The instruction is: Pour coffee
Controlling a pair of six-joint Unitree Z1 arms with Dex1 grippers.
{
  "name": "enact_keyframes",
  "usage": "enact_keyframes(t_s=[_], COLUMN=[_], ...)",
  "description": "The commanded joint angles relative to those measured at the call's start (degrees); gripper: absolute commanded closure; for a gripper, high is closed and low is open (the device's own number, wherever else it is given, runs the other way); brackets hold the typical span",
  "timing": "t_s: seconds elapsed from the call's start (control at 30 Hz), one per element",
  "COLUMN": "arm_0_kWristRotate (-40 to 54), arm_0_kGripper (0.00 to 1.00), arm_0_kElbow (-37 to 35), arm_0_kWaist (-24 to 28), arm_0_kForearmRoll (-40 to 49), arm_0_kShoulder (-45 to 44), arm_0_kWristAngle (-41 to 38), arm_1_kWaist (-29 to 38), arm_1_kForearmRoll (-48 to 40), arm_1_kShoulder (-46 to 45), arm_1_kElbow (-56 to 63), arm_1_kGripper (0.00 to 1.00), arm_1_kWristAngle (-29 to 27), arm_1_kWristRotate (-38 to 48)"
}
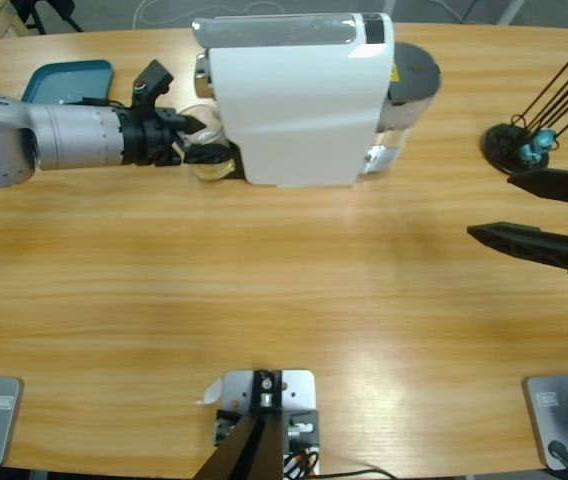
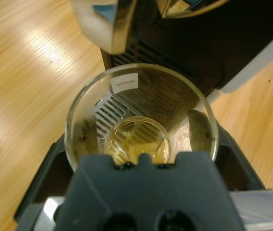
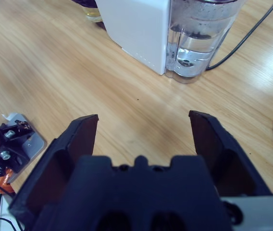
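A clear glass cup (image 2: 127,82) stands on the drip tray of the white coffee machine (image 1: 294,100), below its metal spout (image 2: 107,24). A shallow layer of pale amber coffee (image 2: 136,142) lies in the cup's bottom. My left gripper (image 1: 199,145) reaches in from the left and is shut on the cup, one black jaw on each side of it. My right gripper (image 3: 143,120) hovers open over bare wood near the table's right edge (image 1: 491,205), holding nothing and well apart from the machine.
The machine's water tank (image 3: 199,38) stands at its right rear, with a cable running off. A teal tray (image 1: 69,80) lies at the back left. At the right, a black capsule stand (image 1: 514,145) with thin rods rises just behind the right gripper.
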Motion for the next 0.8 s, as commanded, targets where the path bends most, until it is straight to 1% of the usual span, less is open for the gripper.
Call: enact_keyframes(t_s=[0.03, 0.13, 0.2, 0.33, 0.43, 0.5, 0.57, 0.7, 0.8], arm_0_kWristRotate=[0.48, 0.34, 0.34, 0.50, 0.43, 0.22, -1.03, -5.41, -6.18], arm_0_kGripper=[0.515, 0.515, 0.515, 0.515, 0.515, 0.515, 0.515, 0.511, 0.508], arm_0_kElbow=[1.56, 5.80, 7.91, 8.44, 8.31, 8.68, 9.28, 10.30, 10.34], arm_0_kWaist=[3.11, 5.38, 7.14, 9.72, 10.95, 12.55, 15.21, 20.73, 24.10], arm_0_kForearmRoll=[-0.70, -0.22, 1.87, 8.44, 11.84, 12.79, 12.54, 11.87, 11.43], arm_0_kShoulder=[-0.78, -8.08, -14.23, -24.55, -29.44, -29.79, -28.86, -25.87, -22.33], arm_0_kWristAngle=[0.20, 4.33, 7.21, 12.57, 18.62, 21.94, 23.23, 24.17, 24.17], arm_1_kWaist=[-0.09, -0.07, -0.07, -0.09, -0.07, -0.07, -0.07, -0.09, -0.07], arm_1_kForearmRoll=[-0.72, -0.72, -0.72, -0.72, -0.72, -0.72, -0.72, -0.72, -0.72], arm_1_kShoulder=[1.17, 1.17, 1.16, 0.98, 1.00, 1.00, 0.91, 0.91, 0.82], arm_1_kElbow=[1.23, 1.19, 1.21, 1.28, 1.28, 1.28, 1.28, 1.28, 1.28], arm_1_kGripper=[0.179, 0.179, 0.179, 0.179, 0.179, 0.179, 0.179, 0.179, 0.179], arm_1_kWristAngle=[1.00, 1.00, 1.00, 1.00, 1.00, 1.07, 1.31, 1.61, 1.70], arm_1_kWristRotate=[0.03, 0.03, 0.03, 0.03, 0.03, 0.03, 0.03, -0.06, -0.06])
